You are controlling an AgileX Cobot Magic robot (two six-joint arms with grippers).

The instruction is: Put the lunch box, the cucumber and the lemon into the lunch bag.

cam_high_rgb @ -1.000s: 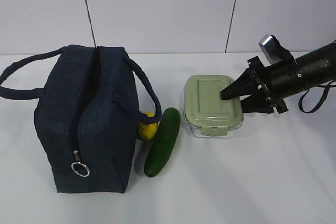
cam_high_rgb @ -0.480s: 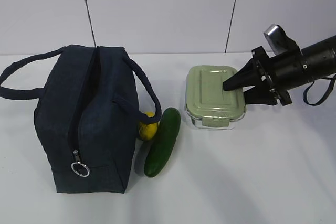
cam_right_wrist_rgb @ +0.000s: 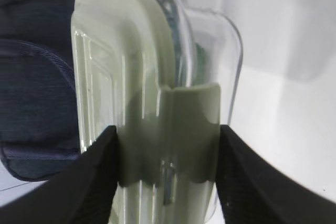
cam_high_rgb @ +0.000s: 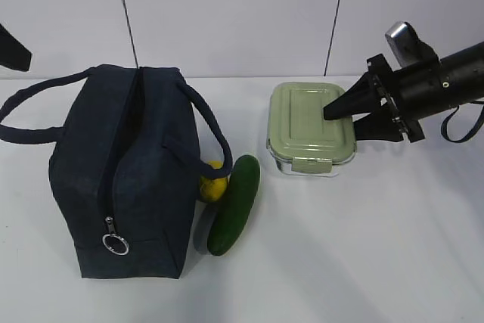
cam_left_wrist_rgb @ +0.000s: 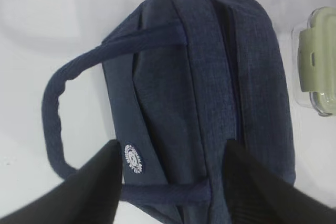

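The right gripper point(cam_high_rgb: 342, 115) clamps the lunch box point(cam_high_rgb: 308, 138) at its right end; the zipped lunch bag point(cam_high_rgb: 125, 172) sits frame-left, beneath the open left gripper point(cam_left_wrist_rgb: 170, 182).

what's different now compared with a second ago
The right claw, clamped on the lunch box, has carried it up off the table and slightly back and to the right in the exterior view; the box now hangs tilted. A dark part of the left arm has entered at the upper left edge. The lunch bag, cucumber and lemon have not moved.
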